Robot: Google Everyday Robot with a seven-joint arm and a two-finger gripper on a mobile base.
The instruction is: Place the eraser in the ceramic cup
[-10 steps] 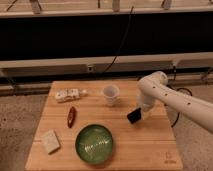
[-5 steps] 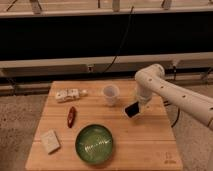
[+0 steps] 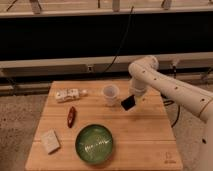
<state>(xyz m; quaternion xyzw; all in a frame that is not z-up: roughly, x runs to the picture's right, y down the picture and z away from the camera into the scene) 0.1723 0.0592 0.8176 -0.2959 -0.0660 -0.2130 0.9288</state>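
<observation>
Pincer point(image 3: 132, 98) shifted beside ceramic cup point(image 3: 110, 94), gripping eraser point(image 3: 128, 103)

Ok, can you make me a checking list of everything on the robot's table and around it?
Surface: wooden table, flat, holding several things.
Job's things: eraser held just right of the upright ceramic cup, not inside it yet.
Clutter: green bowl at the front; beige block front left; dark red object left of centre; pale lumpy thing back left.
Grippers: gripper shut on the eraser, beside the cup.
Cables: black cable hanging behind the table.
Surroundings: speckled floor; dark wall behind.
</observation>
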